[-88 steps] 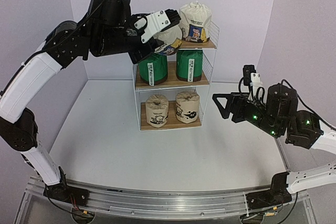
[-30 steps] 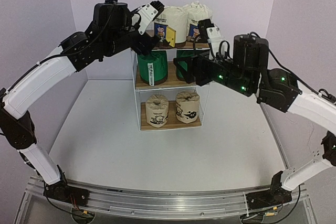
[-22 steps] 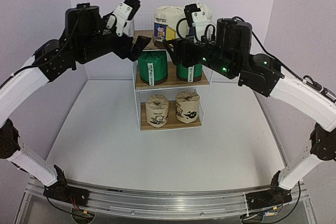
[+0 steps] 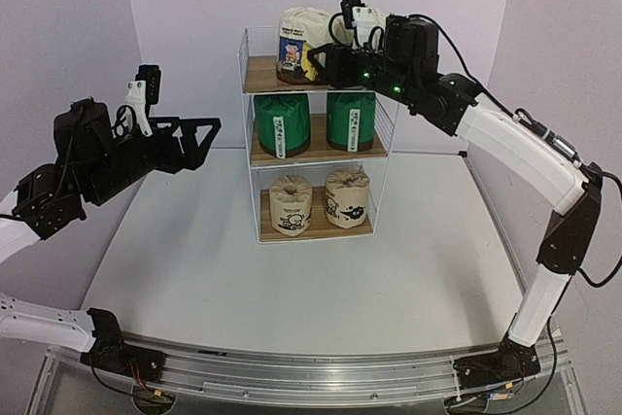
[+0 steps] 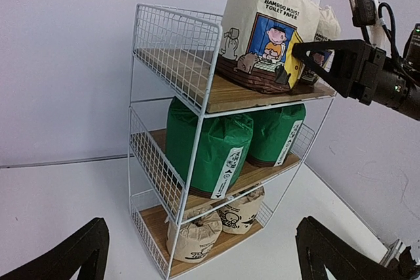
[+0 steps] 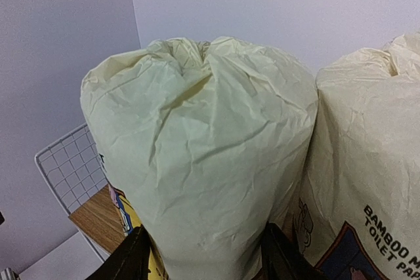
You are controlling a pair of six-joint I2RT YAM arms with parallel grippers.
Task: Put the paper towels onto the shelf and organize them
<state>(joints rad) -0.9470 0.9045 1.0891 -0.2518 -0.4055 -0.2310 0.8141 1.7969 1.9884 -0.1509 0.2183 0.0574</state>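
- The tall shelf (image 4: pixel 260 75), with thin white wire sides and light brown wood boards, is my marker for where things are.
- The left gripper (image 4: pixel 199 141) has let go and pulled back to the left of the shelf. Its jaws are wide apart and hold nothing.
- The right gripper (image 4: pixel 319 57) has come up to the top board of the shelf. Its black fingers (image 6: pixel 134 257) stand on both sides of the cream wrapped roll with the blue and yellow picture (image 4: pixel 296 31). They have moved closer together, but I cannot tell if they squeeze the roll yet.
- That roll stands upright on the top board. It touches the other cream wrapped roll (image 6: pixel 367 162) beside it.
- Two green wrapped rolls (image 4: pixel 283 123) stand on the middle board. Two beige rolls with black cartoon drawings (image 4: pixel 291 204) stand on the bottom board.
- So all six rolls are on the shelf. I think only tidying is left, most likely setting the picture roll straight.
- The picture roll is close to the open front edge of the top board, so a pull forward could tip it off. Wire walls guard the side and back.
- The left part of the top board is bare wood, so there is room to slide the roll that way.
- One finger sits in the tight spot between the two top rolls and could bump the neighbour.
- The white table (image 4: pixel 292 279) lies in front of the shelf. The left arm is well apart from the shelf, so it is not in the way.
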